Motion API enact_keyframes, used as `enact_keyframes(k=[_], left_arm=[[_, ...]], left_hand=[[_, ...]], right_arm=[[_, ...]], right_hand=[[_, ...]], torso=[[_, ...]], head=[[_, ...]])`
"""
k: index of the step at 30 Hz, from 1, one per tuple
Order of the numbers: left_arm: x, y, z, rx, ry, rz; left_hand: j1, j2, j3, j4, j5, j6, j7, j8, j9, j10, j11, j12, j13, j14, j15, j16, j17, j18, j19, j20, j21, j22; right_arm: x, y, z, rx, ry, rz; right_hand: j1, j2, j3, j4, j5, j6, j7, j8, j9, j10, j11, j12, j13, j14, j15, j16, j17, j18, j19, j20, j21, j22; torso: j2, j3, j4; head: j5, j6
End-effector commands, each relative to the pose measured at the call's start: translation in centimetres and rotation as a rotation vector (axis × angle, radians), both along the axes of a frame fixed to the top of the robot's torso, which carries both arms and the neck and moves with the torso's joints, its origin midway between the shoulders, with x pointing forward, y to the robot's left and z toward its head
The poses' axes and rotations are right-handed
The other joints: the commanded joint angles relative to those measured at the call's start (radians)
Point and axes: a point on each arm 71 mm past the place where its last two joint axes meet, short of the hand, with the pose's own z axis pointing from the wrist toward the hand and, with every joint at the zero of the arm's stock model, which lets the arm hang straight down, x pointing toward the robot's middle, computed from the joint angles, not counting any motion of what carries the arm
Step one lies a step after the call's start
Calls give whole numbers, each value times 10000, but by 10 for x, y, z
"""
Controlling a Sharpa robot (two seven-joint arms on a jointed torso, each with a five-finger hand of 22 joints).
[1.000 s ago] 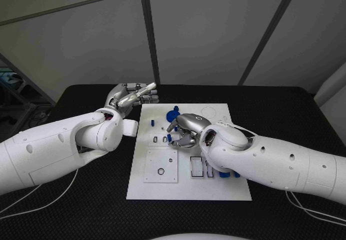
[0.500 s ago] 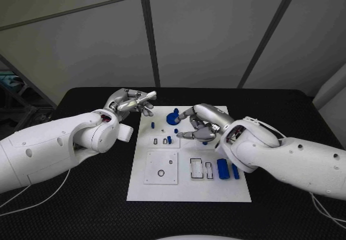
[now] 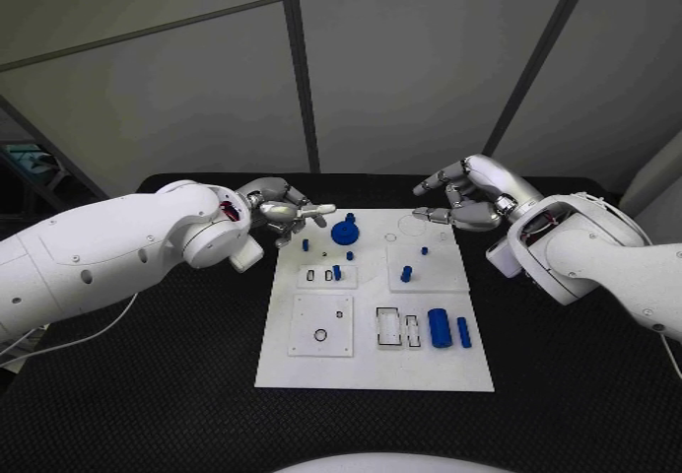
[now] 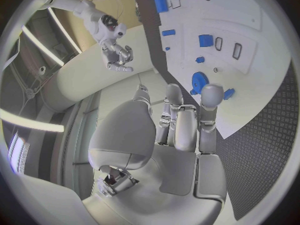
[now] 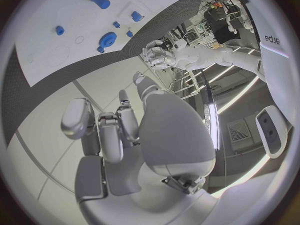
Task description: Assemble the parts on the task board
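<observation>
Task board (image 3: 376, 370) central on black table (image 3: 185, 394), long axis running near-to-far. Left hand (image 3: 282, 214) at board's far-left corner, fingers partly curled, nothing seen held. Right hand (image 3: 466, 197) at far-right corner, fingers bent, apart, empty. Blue gear (image 3: 344, 235) near far edge; small peg (image 3: 405, 273) mid-board, right half; two blue cylinders (image 3: 449, 329) toward near-right, beside rectangular slots (image 3: 386, 328). Step, judged: between placements, both hands off board. Next, prob.: pick loose cyl., align w/ slot; needs precise pinch.
</observation>
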Motion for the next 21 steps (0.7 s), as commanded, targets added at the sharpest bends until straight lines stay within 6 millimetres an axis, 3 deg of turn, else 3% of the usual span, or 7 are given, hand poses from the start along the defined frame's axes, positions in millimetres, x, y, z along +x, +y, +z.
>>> enact_keyframes(k=[1, 8, 15, 21], left_arm=[[1, -1, -7, 2852, 782, -388], [6, -21, -11, 4190, 1046, -733], [9, -37, -16, 4975, 1278, -1167], [13, -44, -18, 5304, 1343, -1340]], left_hand=[[-193, -3, -254, 34, -59, -279, -16, 579, 432, -25, -35, 522, 437, 187, -55, 67, 82, 74, -55, -20, 148, 186], [-488, -41, -526, 75, -122, -398, -179, 1355, 1125, 267, -163, 1078, 970, 399, -153, 356, 552, -20, 238, -107, 551, 871], [-681, -76, -552, 87, -125, -453, -238, 1589, 1407, 442, -215, 1302, 1223, 415, -200, 366, 562, -82, 418, -155, 757, 1231], [-714, 34, -508, 68, -100, -494, -258, 1686, 1547, 480, -234, 1353, 1276, 418, -217, 366, 559, -98, 459, -173, 816, 1332]], right_arm=[[1, -2, 0, 321, 405, -123], [2, -2, 0, 231, 448, -251], [4, -1, 0, 152, 470, -324], [4, 0, -1, 90, 496, -367]], right_hand=[[39, 40, -22, -16, 60, 96, -7, 45, 0, -66, -29, -41, 4, 954, -53, -28, 2302, 92, -53, -21, -70, -13], [39, 38, -26, 0, 136, 111, -12, 63, -3, -74, -34, -59, -17, 946, -58, -42, 2273, 95, -59, -27, -82, -32], [32, 26, -35, 18, 210, 115, -17, 75, -8, -102, -38, -100, -64, 933, -64, -67, 2222, 112, -104, -33, -130, -118], [35, 20, -36, 27, 251, 109, -18, 78, -13, -131, -40, -137, -105, 925, -66, -82, 2192, 123, -134, -36, -162, -174]], torso=[[-88, 36, -11], [-85, 35, -15], [-63, 32, -12], [-60, 36, -29]], head=[[14, -26], [52, -56], [85, -119], [103, -168]])
